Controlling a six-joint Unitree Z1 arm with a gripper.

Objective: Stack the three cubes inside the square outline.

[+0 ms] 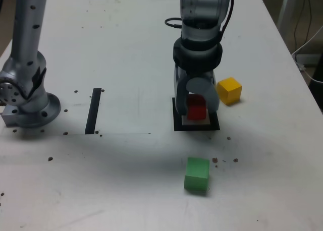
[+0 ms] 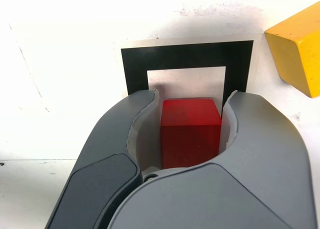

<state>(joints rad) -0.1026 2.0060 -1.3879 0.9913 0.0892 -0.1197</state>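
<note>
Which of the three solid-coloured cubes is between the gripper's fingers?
The red cube; the yellow cube and green cube sit outside the black square outline.

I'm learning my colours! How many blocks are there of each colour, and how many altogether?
Red block: 1
Yellow block: 1
Green block: 1
Total: 3 blocks

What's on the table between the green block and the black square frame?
In the exterior view, between the green cube and the square outline there is only bare white tabletop, with small dark specks toward the right.
</note>
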